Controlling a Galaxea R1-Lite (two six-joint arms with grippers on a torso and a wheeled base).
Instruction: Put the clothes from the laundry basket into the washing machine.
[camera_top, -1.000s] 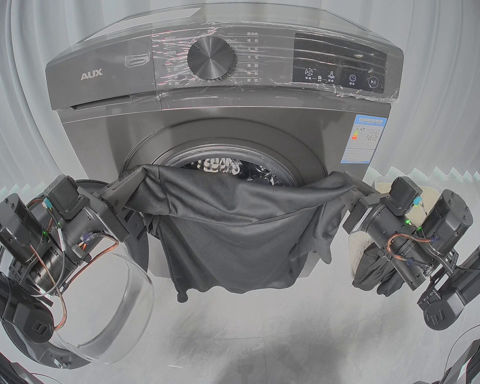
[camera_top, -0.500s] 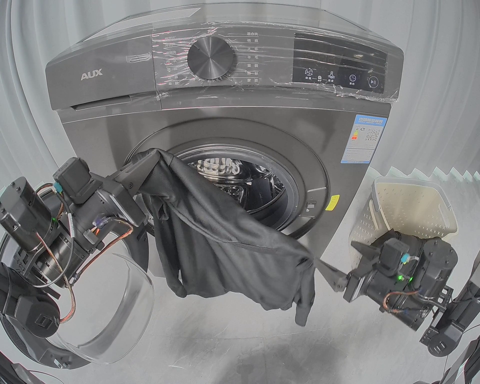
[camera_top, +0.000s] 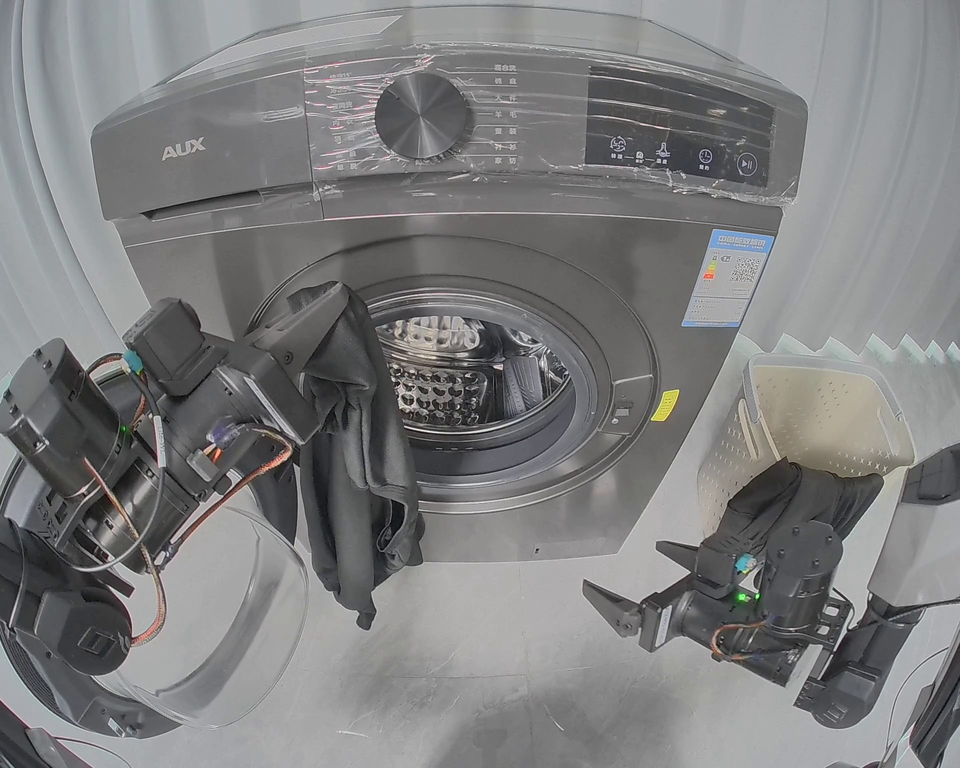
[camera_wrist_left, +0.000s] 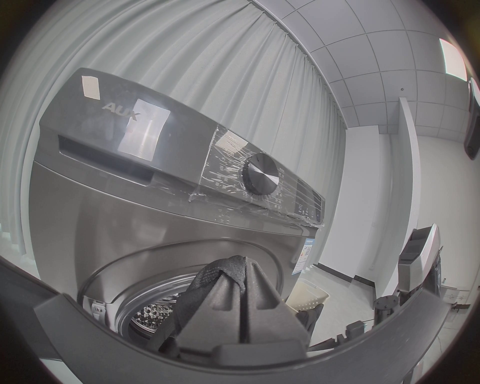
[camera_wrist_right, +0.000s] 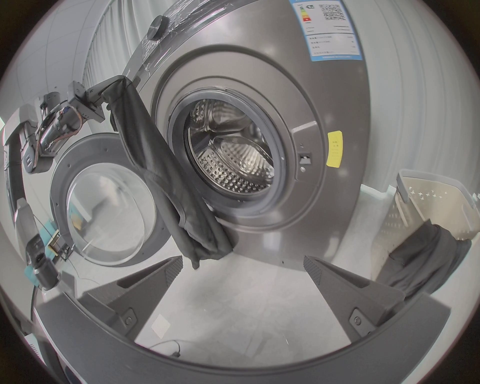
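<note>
A dark grey garment (camera_top: 355, 470) hangs straight down from my left gripper (camera_top: 312, 312), which is shut on its top edge just left of the washing machine's open drum (camera_top: 470, 390). In the left wrist view the fingers (camera_wrist_left: 260, 295) pinch the black cloth (camera_wrist_left: 215, 272) together. My right gripper (camera_top: 628, 570) is low over the floor, in front of the machine's right side, open with nothing in it; its spread fingers (camera_wrist_right: 150, 285) frame only bare floor. A cream laundry basket (camera_top: 830, 410) stands right of the machine with another dark garment (camera_top: 800, 500) draped over its front rim.
The machine's round glass door (camera_top: 200, 620) is swung open to the left, below my left arm. Grey floor (camera_top: 500, 660) lies bare in front of the machine. White curtains hang behind.
My right gripper let go of the garment, opened and dropped low toward the floor. The garment, earlier stretched across the drum opening, now hangs from the left gripper alone, which rose a little.
</note>
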